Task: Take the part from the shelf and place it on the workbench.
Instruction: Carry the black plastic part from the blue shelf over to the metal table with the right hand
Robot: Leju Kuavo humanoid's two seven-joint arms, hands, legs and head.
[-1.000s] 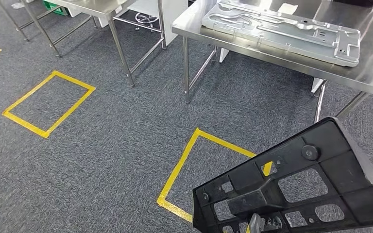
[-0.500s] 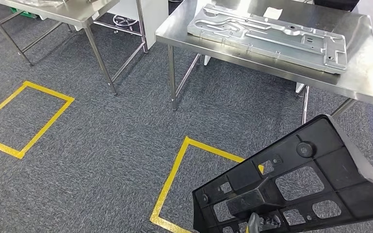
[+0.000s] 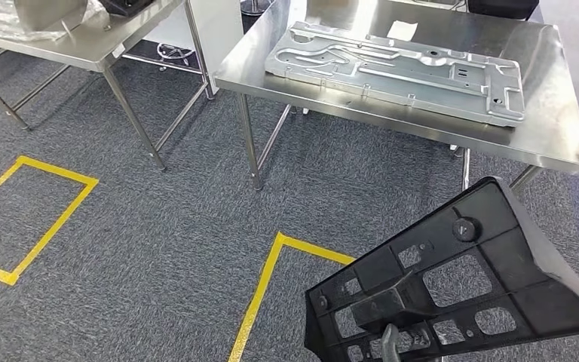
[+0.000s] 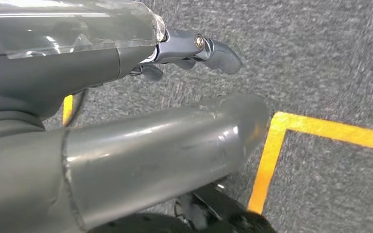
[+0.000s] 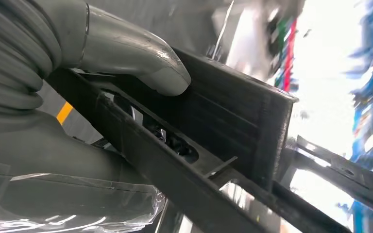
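Note:
A large black plastic part (image 3: 460,286) with ribs and cut-outs is tilted low at the right of the head view, above the carpet. My right hand (image 5: 77,73) grips it, the thumb pressed on the part's (image 5: 223,121) flat side; one grey finger (image 3: 389,345) shows at its lower edge. The steel workbench (image 3: 558,113) stands ahead, beyond the part, with bare surface at its right end. My left hand (image 4: 175,141) hangs over the carpet with its fingers (image 4: 213,51) stretched out and nothing in it.
A big silver stamped metal plate (image 3: 392,68) covers much of the workbench. A second steel table (image 3: 83,45) stands at the far left. Yellow tape boxes (image 3: 260,294) (image 3: 38,226) mark the grey carpet in front of the tables.
The whole picture has shifted: the camera has moved closer to the workbench, which now sits lower and further left. The black part stays in my right hand.

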